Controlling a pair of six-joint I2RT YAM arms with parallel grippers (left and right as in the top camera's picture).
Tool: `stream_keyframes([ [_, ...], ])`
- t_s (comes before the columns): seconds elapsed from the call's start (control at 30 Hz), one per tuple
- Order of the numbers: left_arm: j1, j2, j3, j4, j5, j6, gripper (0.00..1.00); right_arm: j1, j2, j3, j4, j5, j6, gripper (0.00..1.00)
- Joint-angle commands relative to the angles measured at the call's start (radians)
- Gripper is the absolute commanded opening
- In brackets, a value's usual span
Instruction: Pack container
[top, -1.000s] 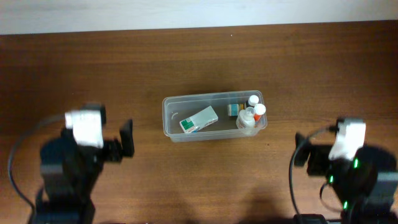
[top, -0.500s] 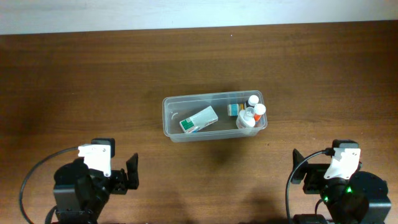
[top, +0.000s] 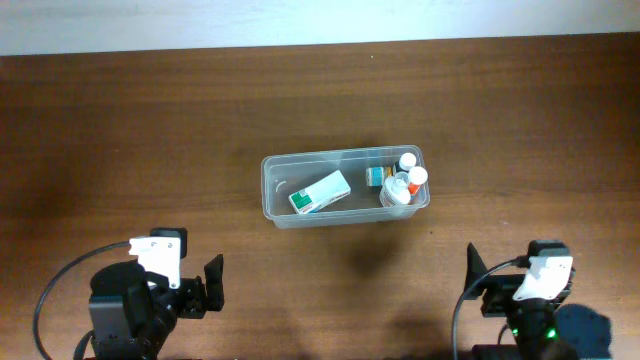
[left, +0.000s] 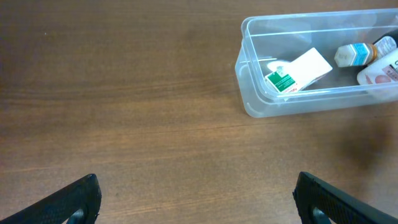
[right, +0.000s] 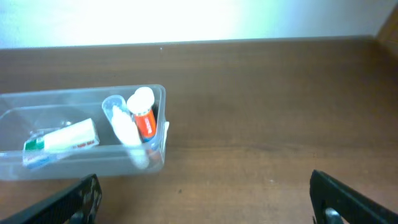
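The clear plastic container (top: 300, 160) stands at the table's centre. It holds a white and green box (top: 320, 192), a small teal bottle (top: 375, 177) and two white bottles, one with an orange band (top: 415, 180). My left gripper (top: 212, 283) is open and empty at the near left, well short of the container (left: 249, 93). My right gripper (top: 472, 272) is open and empty at the near right. The right wrist view shows the container's end wall (right: 158, 155) with the orange-banded bottle (right: 144, 118) behind it. Both wrist views show wide-spread fingers over bare wood, left (left: 199, 202) and right (right: 205, 199).
The dark wooden table (top: 500, 110) reaches a pale wall strip at the far edge (top: 300, 20). Both arm bases sit at the near edge, left and right of the container.
Both arms have drawn back toward the near edge, away from the container. The container and its contents have not moved.
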Motion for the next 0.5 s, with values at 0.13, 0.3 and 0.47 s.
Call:
stream_keyframes([
  [0.13, 0.001, -0.006, -0.002, -0.001, 0.007, 0.009, 0.99, 0.005, -0.129, -0.283, 0.312, -0.041, -0.063, 0.98],
  [0.3, 0.001, -0.006, -0.002, -0.001, 0.007, 0.009, 0.99, 0.005, -0.129, -0.447, 0.635, -0.009, -0.081, 0.98],
  [0.47, 0.001, -0.006, -0.002, -0.001, 0.007, 0.009, 0.99, 0.005, -0.129, -0.598, 0.806, -0.034, -0.079, 0.98],
])
